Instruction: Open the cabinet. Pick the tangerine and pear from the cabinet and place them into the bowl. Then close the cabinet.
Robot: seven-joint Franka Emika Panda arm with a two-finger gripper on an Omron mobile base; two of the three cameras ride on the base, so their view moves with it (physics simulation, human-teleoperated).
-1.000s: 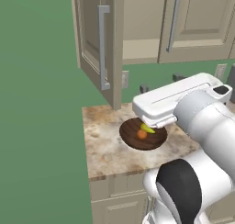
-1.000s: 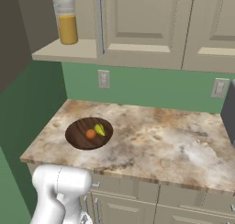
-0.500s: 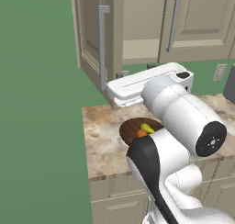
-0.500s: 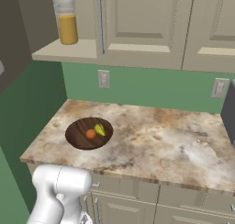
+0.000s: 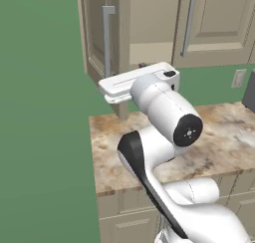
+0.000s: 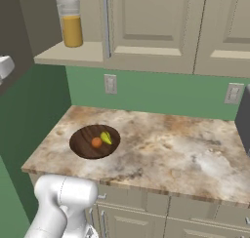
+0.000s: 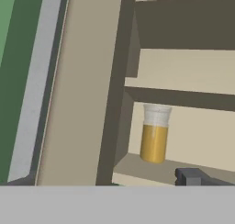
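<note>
a: where's the fruit right now?

b: both pieces lie in the bowl [image 6: 94, 141], which sits on the marbled worktop [image 6: 161, 149] toward its left end. the tangerine [image 6: 96, 142] is near the middle of the bowl, and the pear [image 6: 106, 137] lies just beside it on the right, so close they look to be touching.

a: and the cabinet [image 6: 146, 27]?

b: its left door [image 5: 102, 35] stands swung wide out, with its long silver bar handle [image 5: 106, 40] facing the left base camera. the right door [image 5: 214, 25] is shut. inside, on the lowest shelf [image 6: 71, 54], a jar [image 6: 71, 22] of orange liquid stands upright.

a: what about the pincer?

b: the hand [image 5: 127, 82] is raised level with the bottom of the open door, right at the door's lower edge, stretched out to the left of the arm's big white joint. from the hand camera, one dark fingertip [image 7: 190, 176] pokes up at the lower right, below the jar [image 7: 154, 133], and the inner face of the door [image 7: 78, 90] runs up the left. the jaws are spread wide apart with the edge of the open door between them.

a: is the hand touching the door?

b: can't tell; it's very close to the edge.
</note>
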